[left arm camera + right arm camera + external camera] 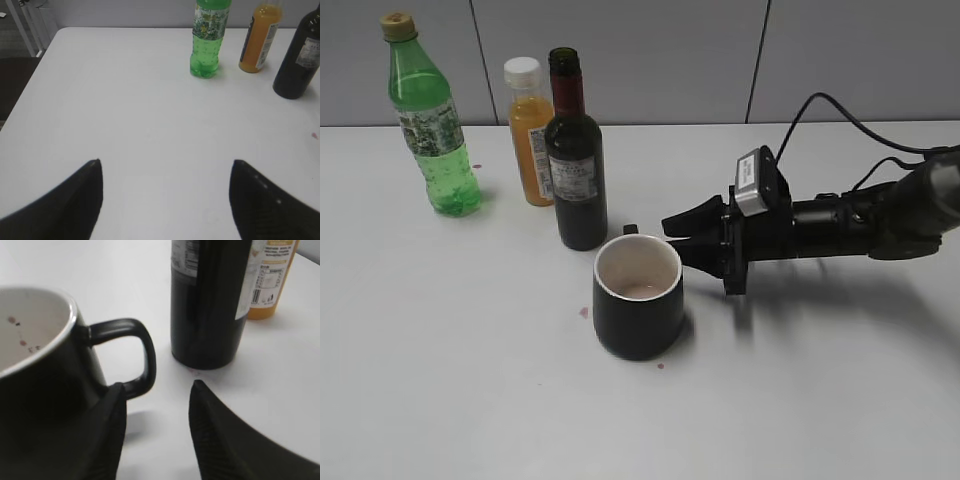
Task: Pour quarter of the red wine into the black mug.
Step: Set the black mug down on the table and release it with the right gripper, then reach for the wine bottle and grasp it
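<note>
The dark red wine bottle (577, 160) stands uncapped on the white table, just behind the black mug (638, 297). The mug has a white inside with a few reddish drops. My right gripper (682, 238) is open and empty, level with the mug's rim at its right. In the right wrist view my right gripper (159, 386) is next to the mug's handle (135, 350), with the wine bottle (210, 300) beyond. My left gripper (165, 162) is open and empty over bare table; the wine bottle (299, 60) stands far right of it. The left arm is out of the exterior view.
A green plastic bottle (432, 125) and an orange juice bottle (532, 130) stand behind and left of the wine bottle. Small red spots (584, 312) mark the table near the mug. The table's left edge (30, 75) shows in the left wrist view.
</note>
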Robot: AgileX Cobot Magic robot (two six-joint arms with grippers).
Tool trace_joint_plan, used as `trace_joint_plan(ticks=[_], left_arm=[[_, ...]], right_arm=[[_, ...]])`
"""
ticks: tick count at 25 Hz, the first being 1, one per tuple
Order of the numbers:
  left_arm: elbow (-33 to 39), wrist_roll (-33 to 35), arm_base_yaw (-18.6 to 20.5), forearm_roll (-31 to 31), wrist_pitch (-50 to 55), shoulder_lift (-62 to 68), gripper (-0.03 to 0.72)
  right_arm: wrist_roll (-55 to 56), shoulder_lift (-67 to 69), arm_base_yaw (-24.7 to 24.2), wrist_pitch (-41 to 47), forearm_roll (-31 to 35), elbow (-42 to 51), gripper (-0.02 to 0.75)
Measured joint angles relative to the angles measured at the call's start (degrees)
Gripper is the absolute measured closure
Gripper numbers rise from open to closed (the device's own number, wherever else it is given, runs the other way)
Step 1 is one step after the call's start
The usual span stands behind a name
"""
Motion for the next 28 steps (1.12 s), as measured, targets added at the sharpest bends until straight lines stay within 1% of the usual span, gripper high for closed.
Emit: trace_joint_plan(ticks=[4,8,13,16,17,19,21,23,25,28], left_arm=[[0.0,0.0,0.0,0.0,0.0,0.0,0.099],[0.0,0.0,0.0,0.0,0.0,0.0,0.099],[0.0,0.0,0.0,0.0,0.0,0.0,0.099],[0.0,0.0,0.0,0.0,0.0,0.0,0.099],[0.0,0.0,0.0,0.0,0.0,0.0,0.099],[0.0,0.0,0.0,0.0,0.0,0.0,0.099],[0.0,0.0,0.0,0.0,0.0,0.0,0.099],[0.0,0.0,0.0,0.0,0.0,0.0,0.099],[0.0,0.0,0.0,0.0,0.0,0.0,0.099],[0.0,0.0,0.0,0.0,0.0,0.0,0.099]], right_arm=[[0.4,0.0,-2.4,0.0,-2.3,0.2,0.412],[2.0,-0.1,-4.9,0.0,-2.0,0.2,0.412],[3.5,-1.8,-8.2,0.0,4.1,0.2,0.412],[4.0,-4.1,-8.8,0.7,9.1,0.2,0.410],[4.1,-5.2,-8.8,2.5,10.5,0.3,0.399],[4.1,-7.5,-8.8,7.8,13.3,0.3,0.344],[4.1,-9.6,-8.8,12.8,16.0,0.3,0.227],[4.1,-11.8,-8.8,19.6,19.3,0.3,0.125],[4.1,-14.0,-8.8,26.7,23.9,0.3,0.095],[4.1,-16.8,-8.8,40.0,31.4,-0.1,0.087]])
